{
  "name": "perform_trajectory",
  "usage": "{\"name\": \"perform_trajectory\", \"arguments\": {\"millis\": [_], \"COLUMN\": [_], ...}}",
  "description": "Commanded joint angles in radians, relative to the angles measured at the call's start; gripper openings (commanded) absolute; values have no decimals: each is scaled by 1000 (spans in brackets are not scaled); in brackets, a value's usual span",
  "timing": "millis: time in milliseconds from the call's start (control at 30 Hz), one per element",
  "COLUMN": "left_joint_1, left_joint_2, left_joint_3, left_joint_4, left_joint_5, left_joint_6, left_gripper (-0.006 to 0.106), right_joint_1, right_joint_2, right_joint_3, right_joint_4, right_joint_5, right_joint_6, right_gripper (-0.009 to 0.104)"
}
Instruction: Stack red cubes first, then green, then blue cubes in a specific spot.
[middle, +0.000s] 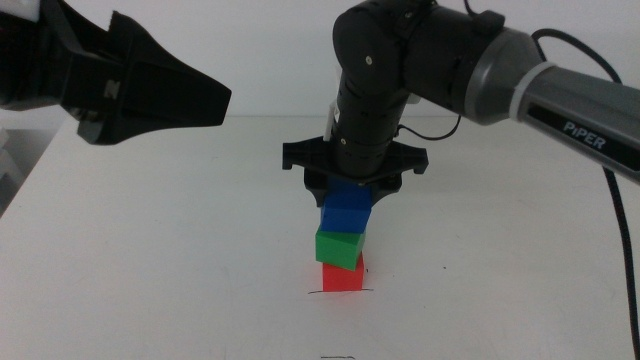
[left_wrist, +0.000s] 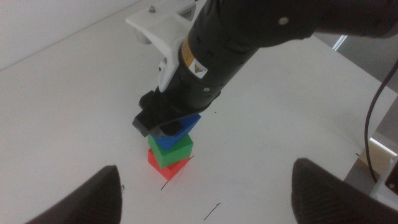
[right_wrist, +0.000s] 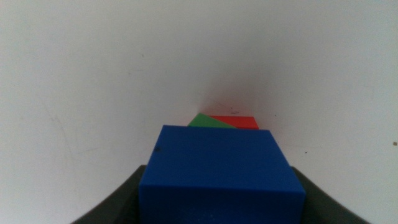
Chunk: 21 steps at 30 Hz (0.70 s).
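The red cube (middle: 343, 277) sits on the white table on a thin black pen line (middle: 316, 291), the specific spot. On it rests the green cube (middle: 340, 246), turned slightly askew. The blue cube (middle: 346, 211) lies on top of the green one, offset a little to the right. My right gripper (middle: 352, 188) comes straight down from above and is shut on the blue cube (right_wrist: 221, 168), its jaws flanking both sides. My left gripper (middle: 215, 100) hangs raised at the upper left, away from the stack, open and empty (left_wrist: 205, 169).
A second short pen mark (left_wrist: 212, 211) lies on the table in front of the stack. The right arm's black cable (middle: 622, 250) hangs at the right edge. The table's left edge (middle: 22, 180) runs diagonally at far left.
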Motion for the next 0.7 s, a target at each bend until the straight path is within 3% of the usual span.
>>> {"name": "perform_trajectory", "arguments": {"millis": [0,67,233,267,467,667], "left_joint_1": [-2,-2,-2,-2,-2,-2], "left_joint_2": [-15,-15,-15,-15,-15,-15], "left_joint_3": [-26,-26,-26,-26,-26,-26], "left_joint_4": [-48,-48,-48,-48,-48,-48], "left_joint_5": [-47,-47,-47,-47,-47,-47], "left_joint_6": [-2,-2,-2,-2,-2,-2], "left_gripper": [93,93,93,93,93,93], "right_joint_1": [0,0,9,9,9,9], "right_joint_2": [-56,-56,-54,-54,-54,-125], "right_joint_3": [-33,-33,-33,-33,-33,-33], "right_joint_4": [-17,-17,-17,-20,-20,-44], "right_joint_5": [56,56,55,55,55,55], "right_joint_6": [-9,-9,-9,-8,-8,-52], "right_gripper": [-1,-1,16,54,69,72]}}
